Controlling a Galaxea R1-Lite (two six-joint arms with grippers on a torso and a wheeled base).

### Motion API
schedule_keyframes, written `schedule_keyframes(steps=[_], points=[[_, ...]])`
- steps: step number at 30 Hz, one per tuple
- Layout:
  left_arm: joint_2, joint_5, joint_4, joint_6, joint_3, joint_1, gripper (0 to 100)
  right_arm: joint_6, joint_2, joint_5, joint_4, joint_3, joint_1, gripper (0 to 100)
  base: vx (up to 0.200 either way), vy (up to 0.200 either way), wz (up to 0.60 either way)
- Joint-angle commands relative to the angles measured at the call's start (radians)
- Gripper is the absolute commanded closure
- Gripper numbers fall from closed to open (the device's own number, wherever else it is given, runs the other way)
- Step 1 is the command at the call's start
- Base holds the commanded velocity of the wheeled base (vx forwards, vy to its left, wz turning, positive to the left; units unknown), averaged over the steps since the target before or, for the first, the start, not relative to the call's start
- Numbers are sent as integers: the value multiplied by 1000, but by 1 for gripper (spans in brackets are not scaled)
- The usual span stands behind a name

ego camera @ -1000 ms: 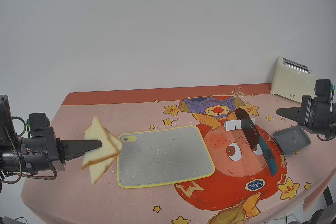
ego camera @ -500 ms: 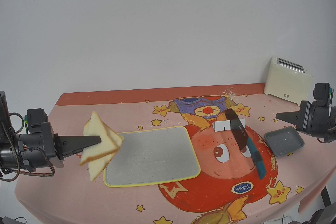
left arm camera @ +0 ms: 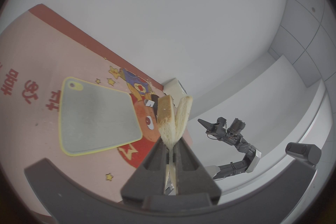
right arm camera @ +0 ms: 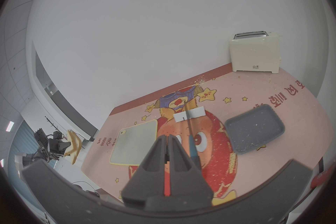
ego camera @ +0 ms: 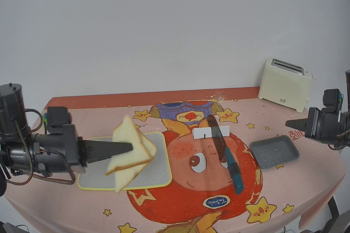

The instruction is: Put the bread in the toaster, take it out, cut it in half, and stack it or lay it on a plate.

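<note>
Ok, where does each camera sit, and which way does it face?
Head view: on the head, looking down at the table; left claw holding bread at left, right claw at right.
Left wrist view: on that wrist, looking along its claw, past the cutting board toward the toaster.
Right wrist view: on that wrist, along its claw, over knife and plate.
Shared by all: cutting board, toaster.

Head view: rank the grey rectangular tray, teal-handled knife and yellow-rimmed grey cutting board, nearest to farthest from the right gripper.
1. Grey rectangular tray, close below the right gripper.
2. Teal-handled knife, at centre.
3. Yellow-rimmed grey cutting board, left side.
</note>
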Motion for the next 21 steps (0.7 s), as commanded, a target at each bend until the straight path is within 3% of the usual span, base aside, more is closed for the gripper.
schedule_keyframes(steps=[1,7,12,15,18,21], points=[[167,14,-3,3,-110,-82,100,-11,9,0,-1,-5,-35,100,0,-200,0],[301,23,-7,5,-198,-160,100,-26,6,-2,-1,-5,-44,100,0,-200,0],[416,66,-96,0,-262,-189,100,-26,4,-2,-2,-3,-75,100,0,-200,0],[468,78,-149,-18,-287,-189,100,-26,3,0,-2,-6,-105,100,0,-67,0],[538,81,-161,-89,-345,-195,100,-27,0,0,-2,-8,-128,100,0,0,0],[580,80,-162,-98,-377,-197,100,-27,-17,2,-19,-5,-128,100,0,0,0]])
